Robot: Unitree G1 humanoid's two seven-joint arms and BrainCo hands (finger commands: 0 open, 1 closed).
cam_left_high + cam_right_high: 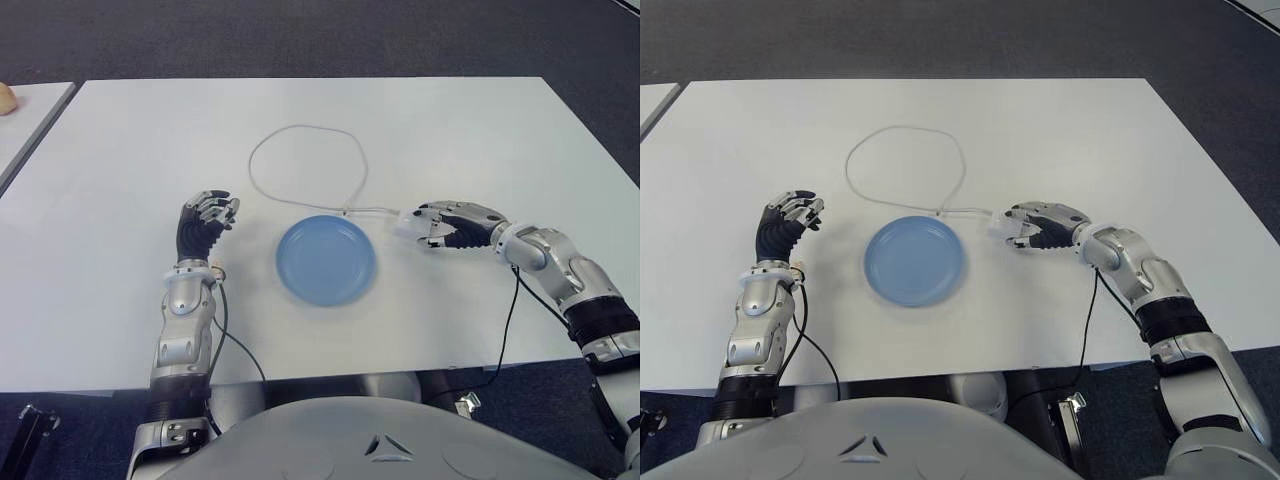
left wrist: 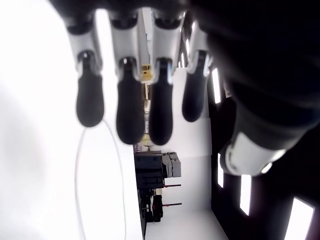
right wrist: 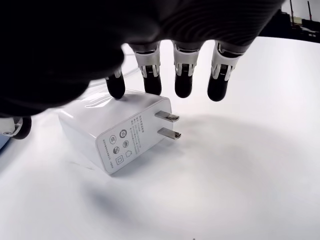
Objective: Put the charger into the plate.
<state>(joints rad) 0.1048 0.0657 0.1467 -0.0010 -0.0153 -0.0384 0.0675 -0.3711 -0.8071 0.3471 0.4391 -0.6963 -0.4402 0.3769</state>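
I'm closing my right hand (image 1: 432,228) over the charger (image 3: 117,131), just right of the blue plate (image 1: 325,260).
Fingers are draping it, not yet clamping; I'm wanting thumb underneath, minding the trailing cable (image 1: 300,130). Left hand (image 1: 205,222) is hovering loosely curled, holding nothing, left of the plate.

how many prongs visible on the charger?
2. Both metal prongs stick out side by side from the end face of the charger, which lies on the table under the right hand. Neither is hidden.
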